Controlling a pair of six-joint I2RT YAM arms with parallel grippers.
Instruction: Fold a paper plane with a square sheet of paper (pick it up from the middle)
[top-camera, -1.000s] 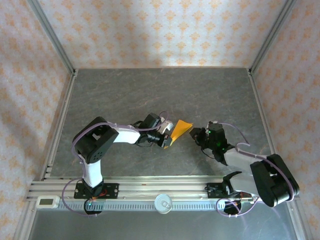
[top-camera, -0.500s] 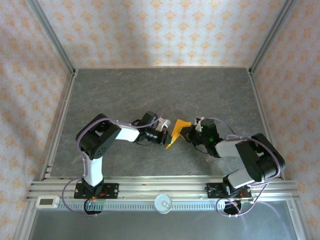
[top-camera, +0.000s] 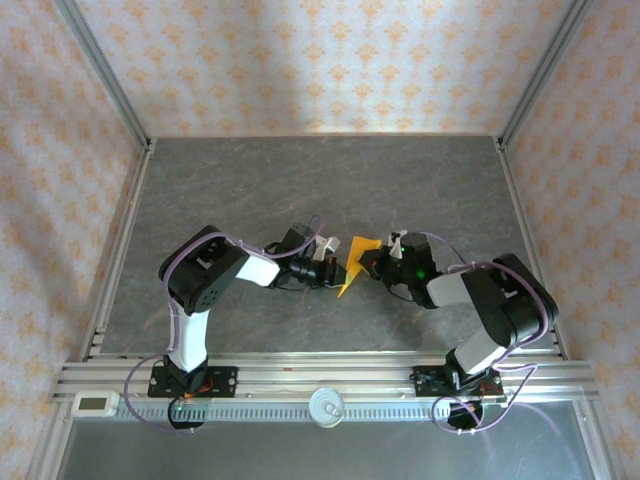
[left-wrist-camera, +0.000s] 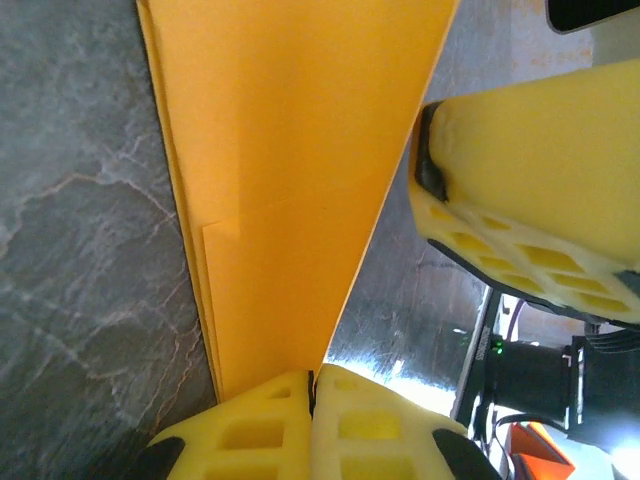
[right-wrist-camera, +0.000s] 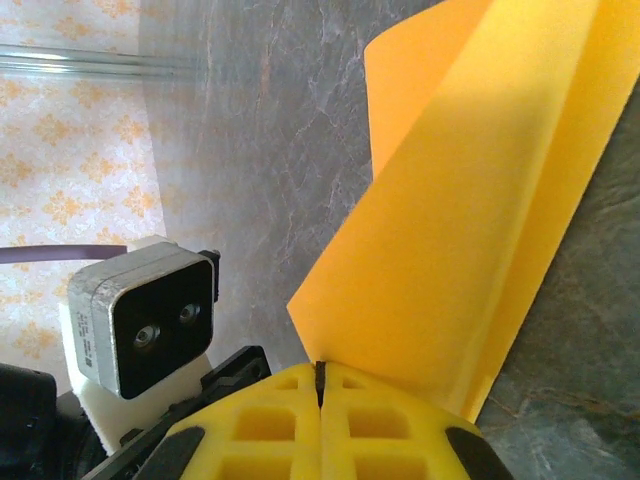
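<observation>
The paper plane (top-camera: 354, 263) is a folded, pointed piece of bright orange paper held between both arms at the table's middle, its tip aimed toward the near side. My left gripper (top-camera: 333, 270) is shut on its left edge; in the left wrist view the yellow pads (left-wrist-camera: 280, 420) pinch the orange layers (left-wrist-camera: 290, 170). My right gripper (top-camera: 376, 262) is shut on the opposite edge; its pads (right-wrist-camera: 290, 420) clamp the folded sheet (right-wrist-camera: 470, 220). The right gripper's yellow finger (left-wrist-camera: 540, 180) shows beyond the paper in the left wrist view.
The dark grey marbled table (top-camera: 300, 180) stretches behind the arms, bounded by aluminium frame posts (top-camera: 110, 90) and patterned walls. An aluminium rail (top-camera: 320, 385) runs along the near edge. The left wrist camera housing (right-wrist-camera: 145, 320) sits close beside the paper.
The right gripper has closed in toward the left one, the right arm swinging left. The orange paper has turned a little, keeping its pointed fold.
</observation>
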